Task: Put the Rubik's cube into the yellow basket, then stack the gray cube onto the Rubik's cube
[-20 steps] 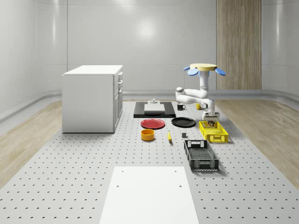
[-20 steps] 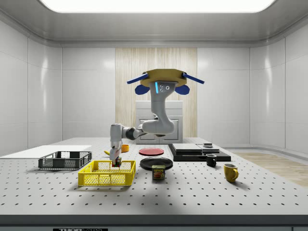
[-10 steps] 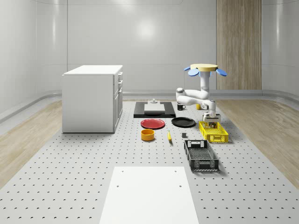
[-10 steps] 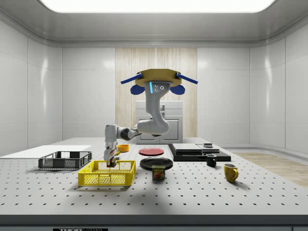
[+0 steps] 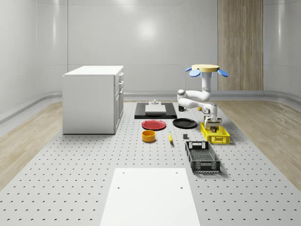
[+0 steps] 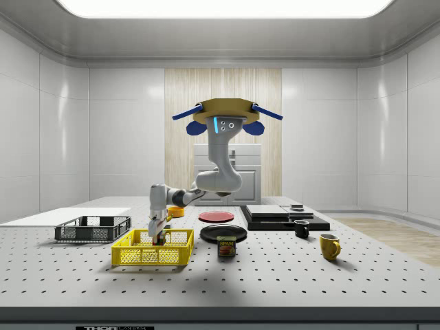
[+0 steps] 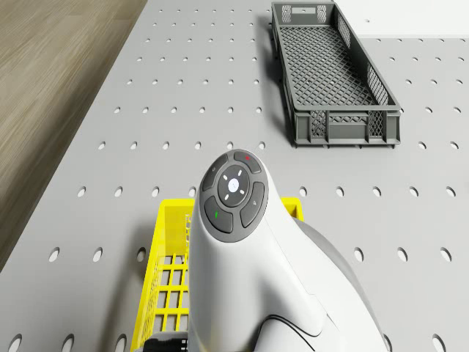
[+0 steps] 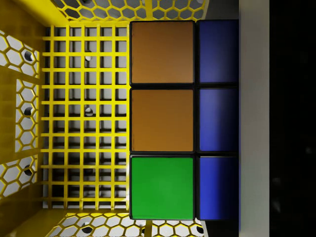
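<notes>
The drone (image 6: 223,117) hovers in the air, its rotors level; the arm (image 6: 218,172) hangs below the body, bends at the elbow and reaches out sideways; the wrist turns straight down; the gripper (image 6: 159,238) points downward at the arm's low end, seemingly clamped on a load, though the fingers themselves are hard to make out.

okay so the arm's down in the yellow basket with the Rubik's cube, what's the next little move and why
Probably open the fingers and let go. The drone hovers beside the yellow basket, the gripper reaches inside its walls, and the wrist view shows the Rubik's cube close above the mesh floor, so it looks low enough to release.
</notes>
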Controlling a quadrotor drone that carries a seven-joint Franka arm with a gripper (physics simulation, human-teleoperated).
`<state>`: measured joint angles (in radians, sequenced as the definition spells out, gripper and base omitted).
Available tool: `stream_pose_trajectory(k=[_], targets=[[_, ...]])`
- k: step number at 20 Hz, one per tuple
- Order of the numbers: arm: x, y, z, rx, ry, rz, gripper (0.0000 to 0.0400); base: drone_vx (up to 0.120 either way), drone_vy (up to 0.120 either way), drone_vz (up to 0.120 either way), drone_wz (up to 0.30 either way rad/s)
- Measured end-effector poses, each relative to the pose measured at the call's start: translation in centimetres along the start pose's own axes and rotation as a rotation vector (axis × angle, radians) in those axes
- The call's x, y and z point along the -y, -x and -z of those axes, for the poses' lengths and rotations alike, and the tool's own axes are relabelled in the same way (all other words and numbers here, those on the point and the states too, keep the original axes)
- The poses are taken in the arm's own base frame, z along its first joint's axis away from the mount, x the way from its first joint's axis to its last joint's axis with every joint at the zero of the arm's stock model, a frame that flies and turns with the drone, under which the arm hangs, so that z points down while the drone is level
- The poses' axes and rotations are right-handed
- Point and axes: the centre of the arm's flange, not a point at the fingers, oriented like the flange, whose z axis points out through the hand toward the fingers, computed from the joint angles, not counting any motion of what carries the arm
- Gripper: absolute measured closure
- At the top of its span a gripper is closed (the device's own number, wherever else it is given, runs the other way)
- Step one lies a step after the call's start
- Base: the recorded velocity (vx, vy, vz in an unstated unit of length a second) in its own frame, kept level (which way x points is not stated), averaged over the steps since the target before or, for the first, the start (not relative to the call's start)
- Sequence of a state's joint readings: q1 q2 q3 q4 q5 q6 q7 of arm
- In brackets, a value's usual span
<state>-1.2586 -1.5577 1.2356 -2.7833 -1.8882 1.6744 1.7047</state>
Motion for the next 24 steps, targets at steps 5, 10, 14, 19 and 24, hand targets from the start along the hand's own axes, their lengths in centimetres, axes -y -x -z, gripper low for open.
stream_pose_trajectory(k=[5,10,14,19,24], targets=[[0.0,0.0,-1.3,0.000,0.000,0.000,0.0075,0.000,0.000,0.000,0.000],[0.0,0.0,-1.9,0.000,0.000,0.000,0.0039,0.000,0.000,0.000,0.000],[0.0,0.0,-1.6,0.000,0.000,0.000,0.0014,0.000,0.000,0.000,0.000],[0.0,0.0,0.2,0.000,0.000,0.000,0.0004,0.000,0.000,0.000,0.000],[0.0,0.0,2.2,0.000,0.000,0.000,0.0001,0.000,0.000,0.096,0.000]])
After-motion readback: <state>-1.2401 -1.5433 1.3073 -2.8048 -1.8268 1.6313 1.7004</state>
